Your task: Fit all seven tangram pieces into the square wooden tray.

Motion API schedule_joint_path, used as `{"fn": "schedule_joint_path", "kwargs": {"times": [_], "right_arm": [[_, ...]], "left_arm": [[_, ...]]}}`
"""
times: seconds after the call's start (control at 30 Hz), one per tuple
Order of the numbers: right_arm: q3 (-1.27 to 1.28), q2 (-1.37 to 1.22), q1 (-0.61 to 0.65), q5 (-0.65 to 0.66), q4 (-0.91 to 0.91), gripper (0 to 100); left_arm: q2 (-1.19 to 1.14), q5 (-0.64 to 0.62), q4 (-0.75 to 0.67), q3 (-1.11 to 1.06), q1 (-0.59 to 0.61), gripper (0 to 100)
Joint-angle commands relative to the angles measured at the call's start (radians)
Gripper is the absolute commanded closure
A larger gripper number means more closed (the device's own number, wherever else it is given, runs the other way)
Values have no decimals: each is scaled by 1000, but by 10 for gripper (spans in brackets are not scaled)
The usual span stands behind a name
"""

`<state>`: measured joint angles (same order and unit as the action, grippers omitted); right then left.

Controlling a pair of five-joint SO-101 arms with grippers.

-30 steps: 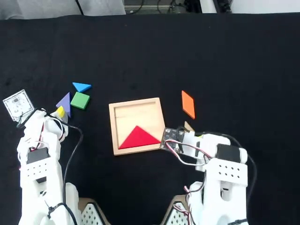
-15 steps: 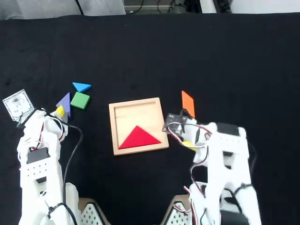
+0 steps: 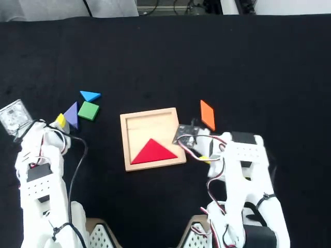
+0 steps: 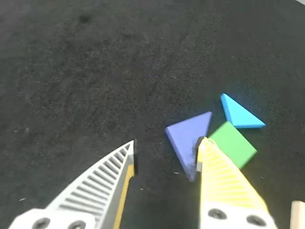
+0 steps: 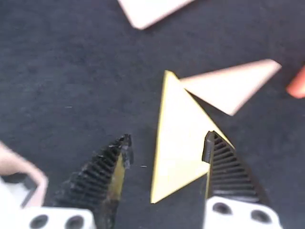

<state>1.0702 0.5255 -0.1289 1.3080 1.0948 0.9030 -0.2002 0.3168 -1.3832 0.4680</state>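
The square wooden tray lies mid-table with a red triangle inside. An orange parallelogram sits just right of it. My right gripper is open low over a yellow triangle, one black finger on either side of it. A pale wooden triangle touches the yellow one. At the left lie a purple triangle, a green square and a blue triangle. My left gripper is open, its yellow finger at the purple triangle's edge.
A tray corner lies close ahead of the right gripper. The right arm covers the table beside the tray's right edge. A white tag sits on the left arm. Black cloth stretches open across the far half.
The right arm has lowered slightly, and its wrist still sits beside the tray's right edge. The left arm has shifted slightly left.
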Motion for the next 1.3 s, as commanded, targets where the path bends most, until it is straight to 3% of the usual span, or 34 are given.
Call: {"fn": "schedule_joint_path", "kwargs": {"times": [0.0,0.1,0.3,0.7,1.27], "right_arm": [[-38,-10,-61,2,-94,685],[-2,-10,-80,80,-126,597],[12,-13,-130,161,-166,616],[79,-13,-55,161,-81,619],[145,-15,-107,161,-209,620]], "left_arm": [[6,-5,-8,-2,53,780],[3,-5,-14,-4,51,780],[0,-5,-14,-4,51,780],[0,-5,-12,-4,51,780],[2,-5,-9,-4,51,780]]}}
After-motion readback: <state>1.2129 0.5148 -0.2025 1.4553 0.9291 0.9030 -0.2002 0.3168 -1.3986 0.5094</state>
